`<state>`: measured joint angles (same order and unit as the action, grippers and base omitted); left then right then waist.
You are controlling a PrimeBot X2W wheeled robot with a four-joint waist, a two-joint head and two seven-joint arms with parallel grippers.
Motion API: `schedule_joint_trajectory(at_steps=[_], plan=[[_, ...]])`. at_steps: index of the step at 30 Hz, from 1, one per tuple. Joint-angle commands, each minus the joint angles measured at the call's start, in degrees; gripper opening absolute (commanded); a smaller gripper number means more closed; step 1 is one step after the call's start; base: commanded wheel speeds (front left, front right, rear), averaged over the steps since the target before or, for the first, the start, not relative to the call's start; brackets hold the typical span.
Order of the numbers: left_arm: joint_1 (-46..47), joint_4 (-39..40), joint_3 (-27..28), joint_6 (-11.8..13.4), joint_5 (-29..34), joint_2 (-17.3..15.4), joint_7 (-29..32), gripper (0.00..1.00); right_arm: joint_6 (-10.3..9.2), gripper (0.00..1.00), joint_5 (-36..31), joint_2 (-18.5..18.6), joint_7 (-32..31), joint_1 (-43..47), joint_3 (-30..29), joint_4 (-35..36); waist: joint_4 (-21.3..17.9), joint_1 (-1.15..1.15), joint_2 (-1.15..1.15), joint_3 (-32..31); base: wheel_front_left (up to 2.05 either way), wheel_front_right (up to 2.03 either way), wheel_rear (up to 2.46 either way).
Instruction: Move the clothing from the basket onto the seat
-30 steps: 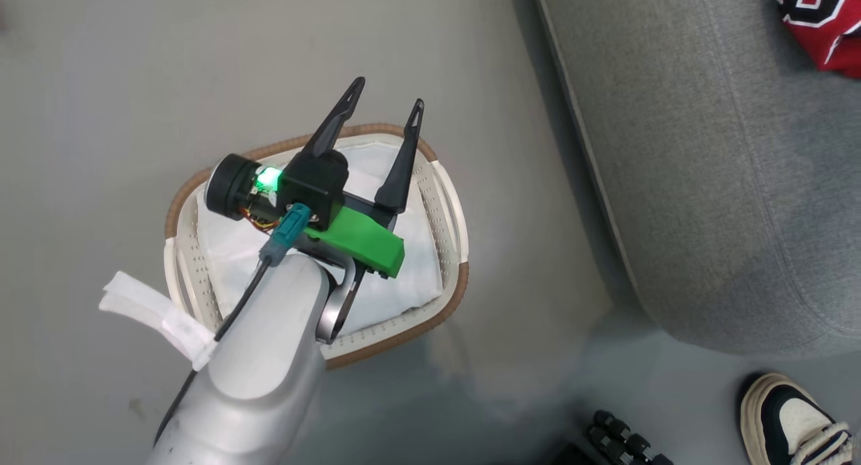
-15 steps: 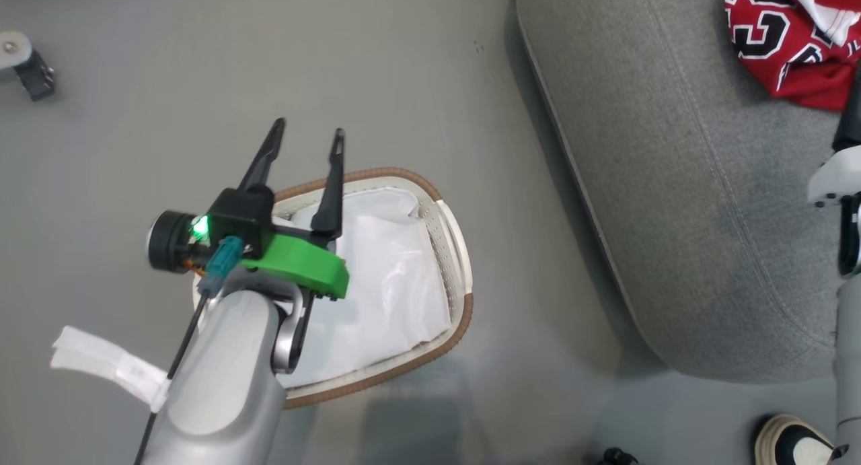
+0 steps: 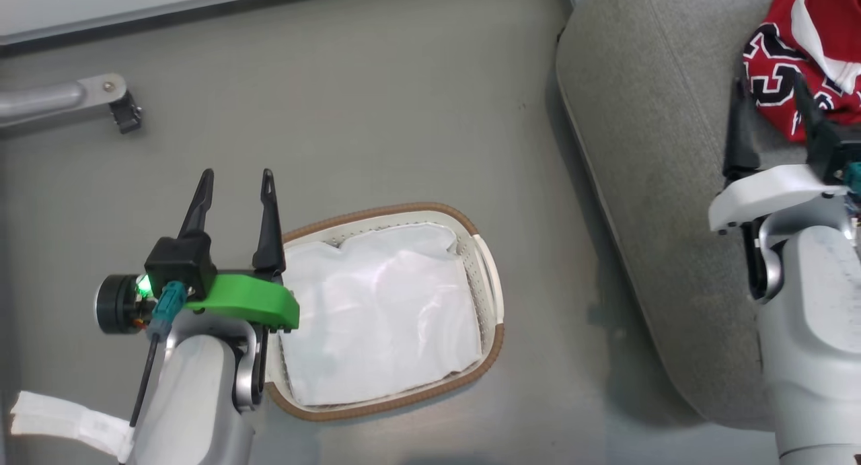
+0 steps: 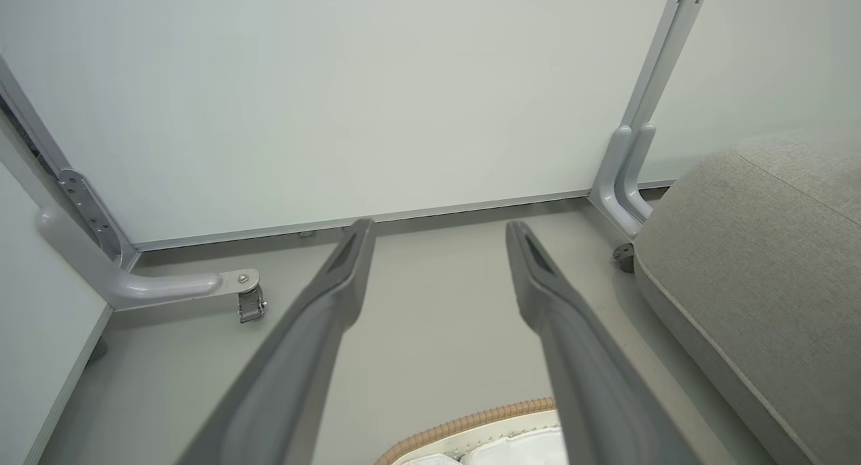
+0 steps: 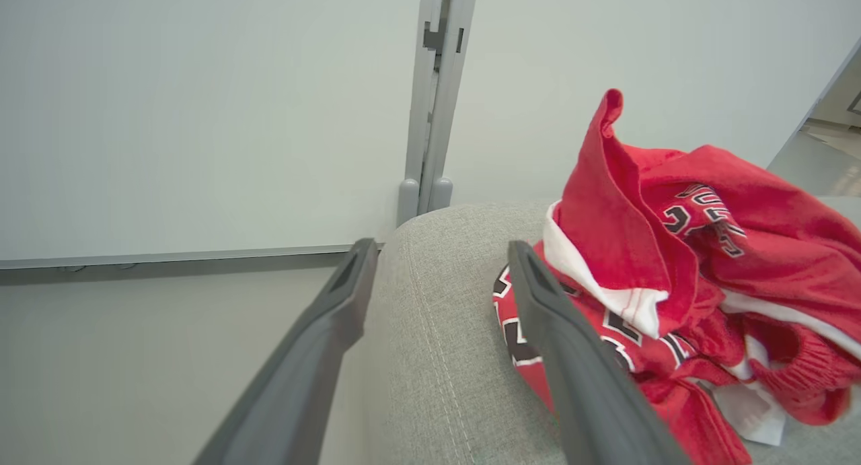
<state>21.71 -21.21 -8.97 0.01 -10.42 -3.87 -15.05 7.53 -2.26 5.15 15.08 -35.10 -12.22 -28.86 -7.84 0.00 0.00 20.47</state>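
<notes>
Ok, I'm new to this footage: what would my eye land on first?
The bright red clothing heaped on the grey seat, upper right in the head view. Then the white basket on the floor at centre, a white liner sheet inside it. The left gripper, green-mounted, hangs open at the basket's left end; the right gripper stands open beside the clothing.

From the head camera we look steeply down on the floor (image 3: 403, 115), with the basket (image 3: 498, 337) at lower centre and the seat (image 3: 646, 182) along the right side. Our left wrist camera sits low and looks along the left gripper (image 4: 438, 226) across the floor toward a white wall panel (image 4: 336, 81). It shares the basket's far rim and the seat's edge with the head view. Our right wrist camera looks along the right gripper (image 5: 437, 246), close over the seat and the clothing (image 5: 672, 270), which the head view has at upper right.
</notes>
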Motion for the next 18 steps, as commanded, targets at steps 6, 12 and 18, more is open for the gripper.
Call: schedule_joint_trajectory(at_steps=[6,12,18], plan=[[-3.5,-0.2,3.9,0.4,1.7,0.4,-0.2,1.00,-0.09,1.00,1.6,-1.3,0.1,1.9,5.8,0.4,2.4,0.00,0.00,-3.1,0.00,0.00,0.00],[-5.5,0.1,6.3,0.0,2.8,0.6,-0.2,1.00,-0.09,1.00,3.0,-1.9,0.1,3.8,8.8,0.9,3.2,0.00,0.00,-4.8,0.00,0.00,0.00],[-7.3,-0.2,7.6,-0.4,3.0,0.8,-0.2,1.00,-0.09,1.00,4.0,-2.0,0.1,6.7,10.7,1.2,4.3,0.00,0.00,-6.8,0.00,0.00,0.00]])
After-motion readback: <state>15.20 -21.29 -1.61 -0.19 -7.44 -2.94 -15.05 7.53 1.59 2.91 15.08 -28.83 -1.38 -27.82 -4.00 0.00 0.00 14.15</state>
